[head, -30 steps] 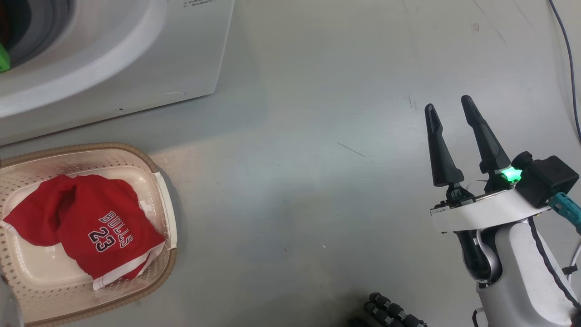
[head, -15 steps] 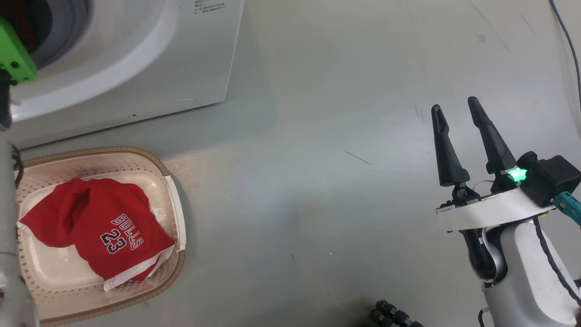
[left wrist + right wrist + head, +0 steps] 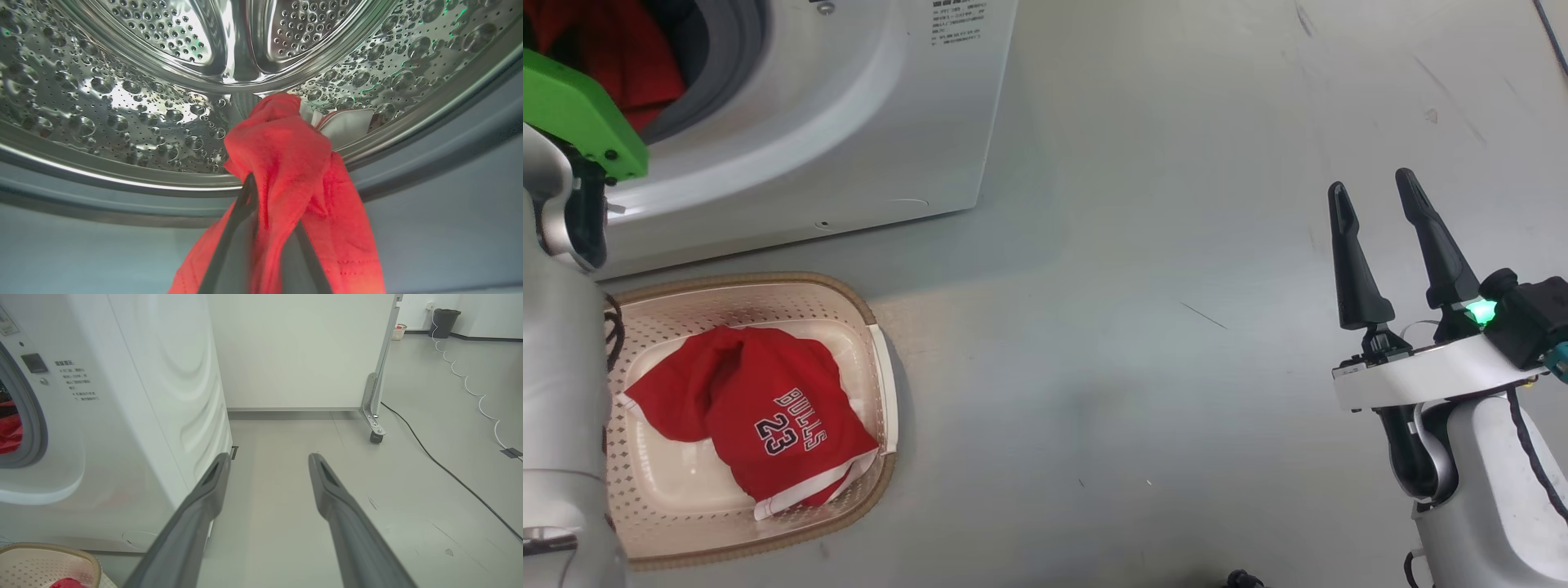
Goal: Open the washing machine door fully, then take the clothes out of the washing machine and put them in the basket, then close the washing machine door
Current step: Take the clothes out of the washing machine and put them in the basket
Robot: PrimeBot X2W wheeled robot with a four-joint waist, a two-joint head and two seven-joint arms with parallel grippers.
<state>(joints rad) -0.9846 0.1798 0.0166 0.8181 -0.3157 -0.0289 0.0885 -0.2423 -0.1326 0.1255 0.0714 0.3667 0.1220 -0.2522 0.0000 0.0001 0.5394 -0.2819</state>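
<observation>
Jersey (image 3: 768, 416) already in basket (image 3: 768, 282), lower left of head view. L gripper (image 3: 269, 192) clamped tight on 2nd red garment (image 3: 286, 151) at washing machine (image 3: 849, 122) drum mouth, centre frame. R gripper (image 3: 1370, 184) wide open, empty, lower right. To do: bin it, shut door

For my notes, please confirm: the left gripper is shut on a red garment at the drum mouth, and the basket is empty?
Not quite: the head view shows a red jersey lying in the basket. The left gripper is indeed shut on a red garment at the drum mouth.
</observation>
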